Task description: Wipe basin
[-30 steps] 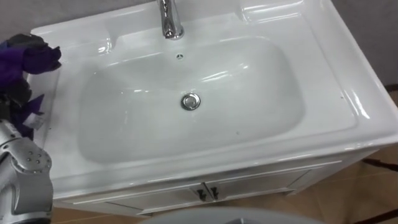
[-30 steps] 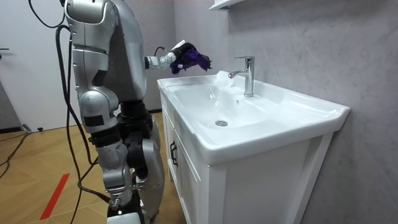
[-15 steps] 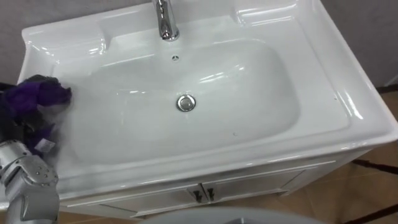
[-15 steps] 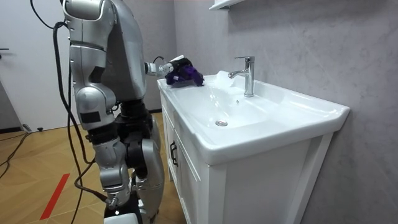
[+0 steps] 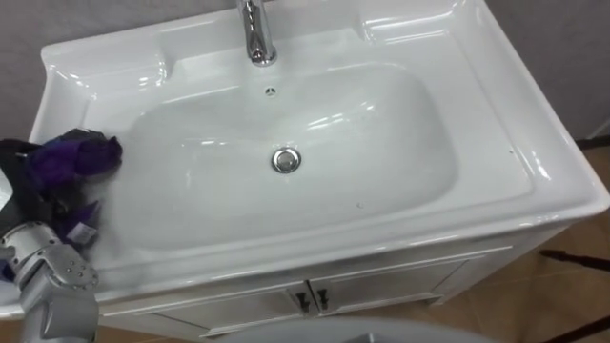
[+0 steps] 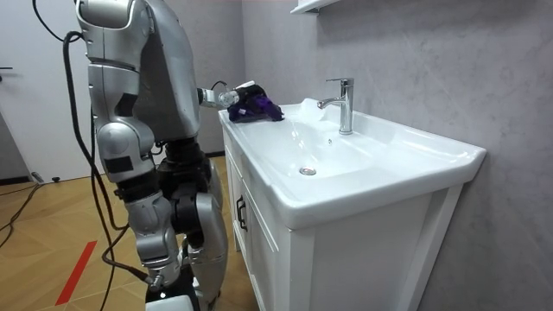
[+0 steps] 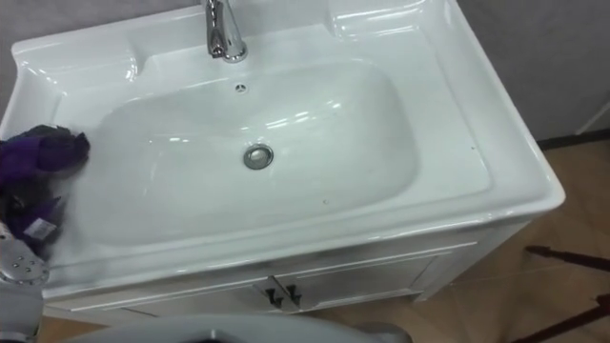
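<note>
- Bright, even light from above falls on the white basin [image 5: 519,181], which reads pale with few shadows.
- Glare streaks cross the bowl's rear slope, the basin's right edge and its rear right corner.
- The chrome faucet [image 5: 255,38] and drain [image 5: 286,159] carry small highlights.
- A soft shadow lies under the front edge, on the cabinet [image 5: 381,284].
- The cloth [image 5: 71,162] at the left edge looks dark, with folds nearly black.

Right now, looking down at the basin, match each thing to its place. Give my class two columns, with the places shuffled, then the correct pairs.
Things:
1 purple cloth
2 tap
3 drain
4 cabinet handles

Places:
A bottom of the bowl
B under the front of the basin
C at the left rim
D middle of the back rim

Pairs: 1-C, 2-D, 3-A, 4-B
</note>
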